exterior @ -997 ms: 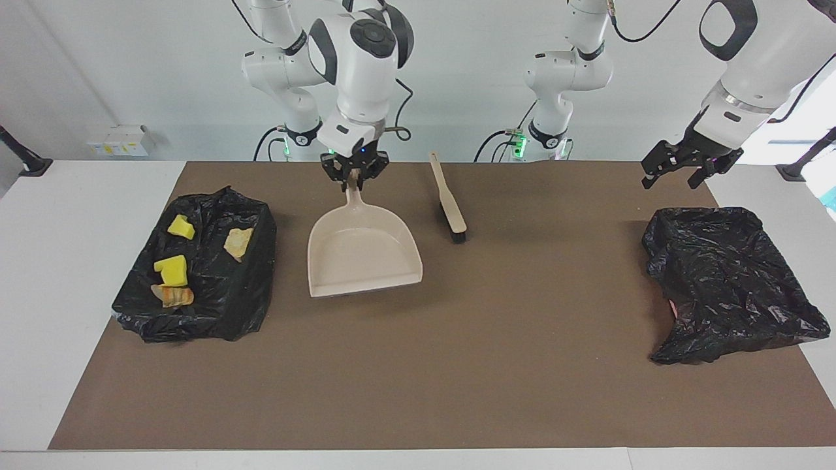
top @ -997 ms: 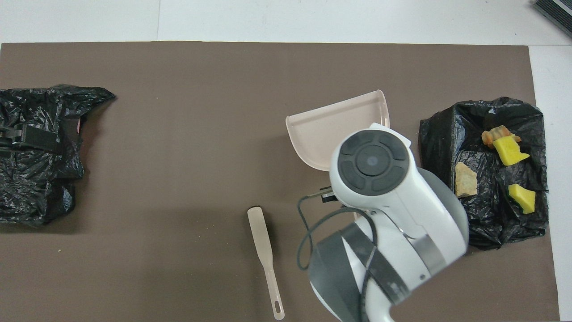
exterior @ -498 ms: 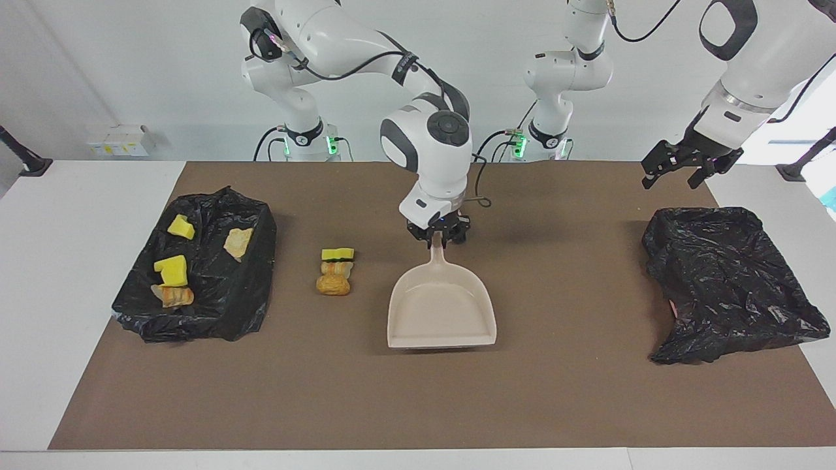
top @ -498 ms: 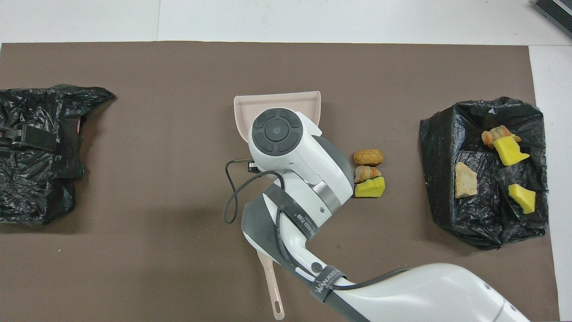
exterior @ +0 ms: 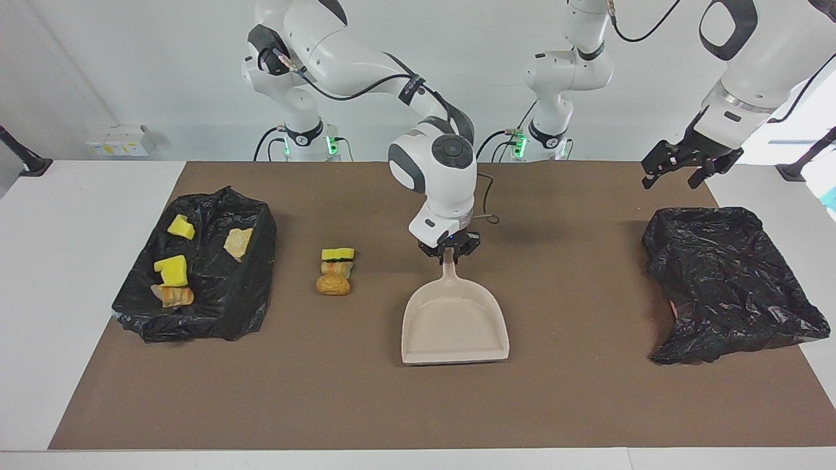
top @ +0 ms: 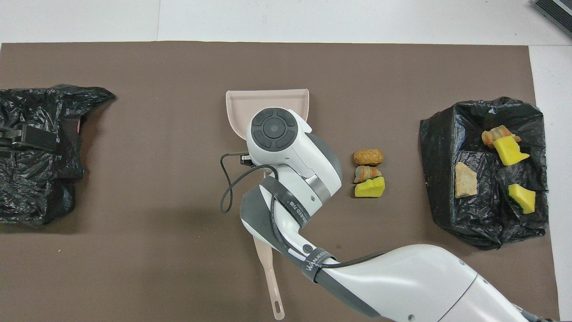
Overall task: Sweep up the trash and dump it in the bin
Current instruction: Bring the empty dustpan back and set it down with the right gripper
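Loose trash: three small pieces in a tight row on the brown mat. They are a yellow sponge chunk with a green face (exterior: 337,253), a striped lump (exterior: 336,267) touching it, and a golden-brown bread-like lump (exterior: 333,284). In the facing view the row sits at 9 o'clock from the dustpan handle, between the pan and the bin.

Black-bag-lined bin (exterior: 258,261), toward the right arm's end, at 9 o'clock from the row. Four more pieces already lie inside it.

Right gripper (exterior: 449,253): down at the tip of the handle of the beige plastic dustpan (exterior: 455,323), narrow, pinching the handle. The pan looks flat on the mat, mouth pointing away from the robots.

Left gripper (exterior: 676,171): waits, wide and empty, over the mat by the crumpled black bag (exterior: 725,281) at its own end.

Beige hand brush (top: 272,286): at 6 o'clock from the pan in the overhead view, nearer the robots, partly under the right arm.

Handling, judged: the pieces are light, soft and springy. They would roll or bounce under a hard stroke, so short, gentle strokes suit them. The pan is stiff and light, and the handle's end is the sensible hold. Take the brush mid-handle.
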`<state>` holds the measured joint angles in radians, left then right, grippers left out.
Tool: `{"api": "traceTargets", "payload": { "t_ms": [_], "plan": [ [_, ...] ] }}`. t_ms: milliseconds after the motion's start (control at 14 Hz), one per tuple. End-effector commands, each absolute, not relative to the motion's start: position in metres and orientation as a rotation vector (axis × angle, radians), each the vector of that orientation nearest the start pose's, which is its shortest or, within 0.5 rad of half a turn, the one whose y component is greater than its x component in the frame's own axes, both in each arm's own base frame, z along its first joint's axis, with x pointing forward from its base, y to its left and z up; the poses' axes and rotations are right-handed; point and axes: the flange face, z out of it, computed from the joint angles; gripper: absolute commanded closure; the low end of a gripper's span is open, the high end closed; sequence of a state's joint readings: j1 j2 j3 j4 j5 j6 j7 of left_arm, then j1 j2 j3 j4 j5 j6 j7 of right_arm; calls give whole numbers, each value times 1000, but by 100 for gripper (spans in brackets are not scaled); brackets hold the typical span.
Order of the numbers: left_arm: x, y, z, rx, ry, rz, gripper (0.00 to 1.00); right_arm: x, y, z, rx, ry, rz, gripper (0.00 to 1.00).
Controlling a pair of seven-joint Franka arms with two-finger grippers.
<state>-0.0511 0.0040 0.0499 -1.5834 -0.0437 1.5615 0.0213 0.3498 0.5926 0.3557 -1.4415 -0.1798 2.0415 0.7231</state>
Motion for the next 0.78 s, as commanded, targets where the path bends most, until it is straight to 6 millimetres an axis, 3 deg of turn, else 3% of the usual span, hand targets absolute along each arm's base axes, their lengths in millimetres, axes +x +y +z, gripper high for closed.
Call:
{"api": "traceTargets", "payload": {
  "t_ms": [0, 71, 142, 214, 285, 356, 498, 712],
  "plan": [
    [545, -7, 615, -3159, 125, 65, 0, 578, 413, 359, -3078, -25, -30, 61],
    [542, -5, 614, -3158, 186, 61, 0, 579, 410, 358, -3080, -19, -27, 58],
    [542, -4, 612, -3154, 249, 63, 0, 578, 410, 359, -3085, -22, -20, 47],
    [541, -6, 615, -3153, 266, 53, 0, 574, 413, 361, -3096, -43, -11, 30],
    [542, -8, 616, -3155, 259, 49, 0, 569, 416, 364, -3111, -60, 5, 6],
    [543, -9, 616, -3154, 262, 46, 0, 563, 419, 375, -3118, -72, 5, 0],
    [543, -7, 616, -3155, 257, 46, 0, 552, 415, 407, -3129, -72, 19, 0],
    [544, -1, 616, -3156, 240, 46, 0, 510, 410, 454, -3102, -105, 64, 0]
  ]
}}
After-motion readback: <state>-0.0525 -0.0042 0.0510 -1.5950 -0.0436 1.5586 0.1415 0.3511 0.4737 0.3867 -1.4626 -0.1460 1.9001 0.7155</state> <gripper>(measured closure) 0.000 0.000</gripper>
